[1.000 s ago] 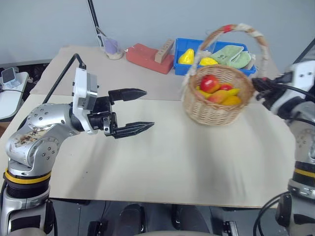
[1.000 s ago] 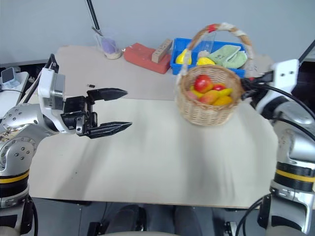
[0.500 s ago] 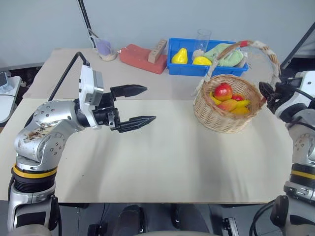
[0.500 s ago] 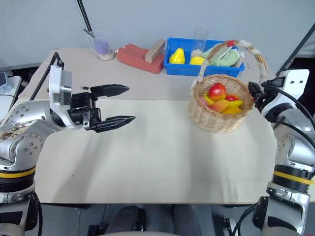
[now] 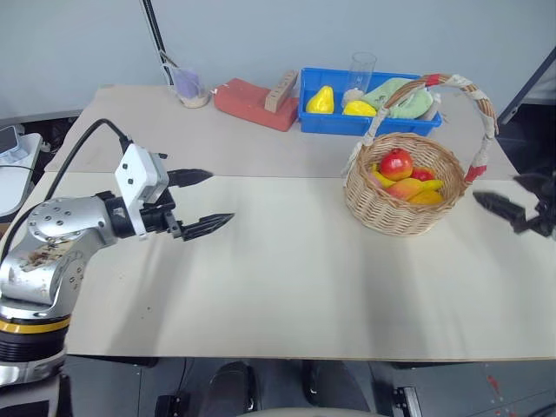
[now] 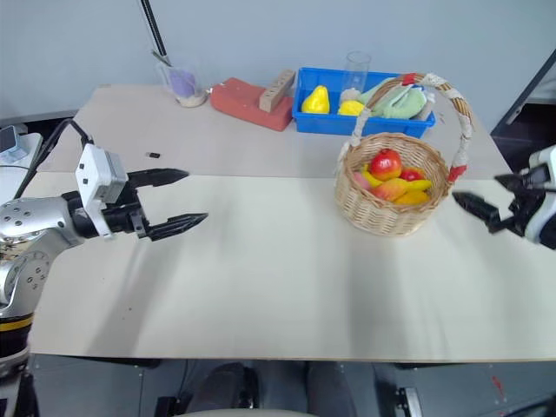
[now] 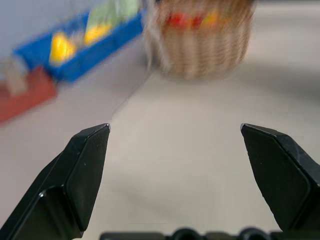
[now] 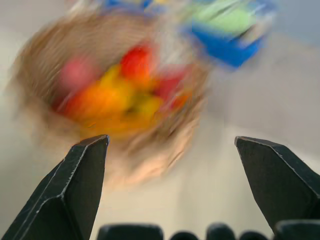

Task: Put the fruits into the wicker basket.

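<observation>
Tan board covers the near part of the desk (image 5: 287, 287), with a beige stretch beyond it reaching a pale grey wall. On the right of the desk stands the wicker basket (image 5: 401, 207), its arched handle (image 5: 473, 97) wrapped in white cloth with red bands; inside lie the mango (image 5: 405, 187) and the banana (image 5: 427, 196), together with a round red fruit (image 5: 396, 163). Behind the basket, at the far edge, the blue bin (image 5: 347, 122) holds two yellow fruits (image 5: 322, 99) and a green cloth (image 5: 401, 97), and a clear glass (image 5: 361, 69) stands at it. Left of the bin lie a red block (image 5: 248, 102) and a small cup (image 5: 189, 87) with something purple in it. The left gripper (image 5: 200, 201) hovers over the left of the desk, well apart from the basket, fingers (image 5: 207, 226) spread wide and holding nothing. The right gripper (image 6: 486, 204) hangs just right of the basket, clear of its rim, with fingers (image 6: 473, 208) likewise spread and empty, pointing toward the fruits.
</observation>
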